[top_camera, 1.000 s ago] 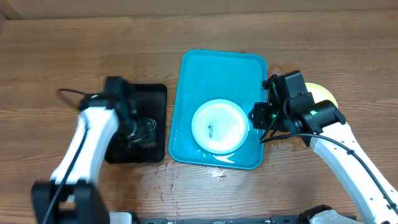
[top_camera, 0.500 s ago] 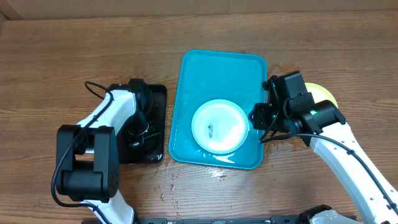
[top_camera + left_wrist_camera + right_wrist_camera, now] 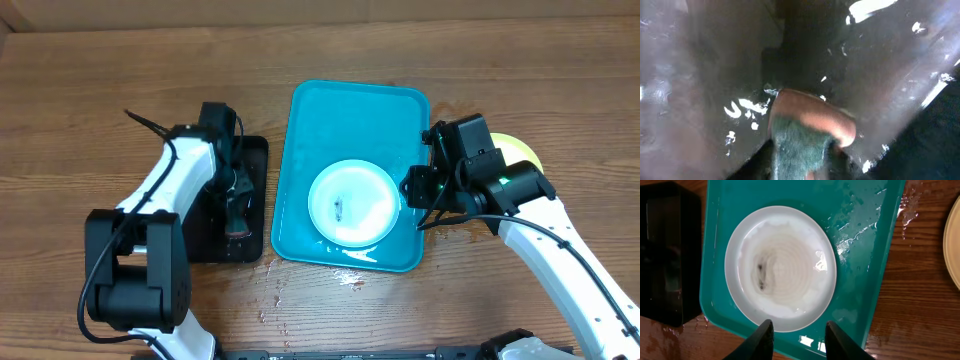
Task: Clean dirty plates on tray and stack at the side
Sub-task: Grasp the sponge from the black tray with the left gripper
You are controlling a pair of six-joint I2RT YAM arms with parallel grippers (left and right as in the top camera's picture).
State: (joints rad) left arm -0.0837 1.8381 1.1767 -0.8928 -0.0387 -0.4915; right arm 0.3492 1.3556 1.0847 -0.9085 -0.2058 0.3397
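One pale plate (image 3: 352,203) is lying on the tray (image 3: 300,130) overhead, a yellow-green plate (image 3: 525,152) resting on the desk (image 3: 100,60) nearby. Left end effector (image 3: 802,165) is clenching a sponge (image 3: 810,117) (blurry wrist view); right end effector (image 3: 799,340) is hovering released above the tray.

The left claw (image 3: 238,215) has come down lower over the black tray (image 3: 256,154). It now pinches a green sponge (image 3: 800,145).

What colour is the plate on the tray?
The plate is white with dark central smears; clearest in right wrist view.
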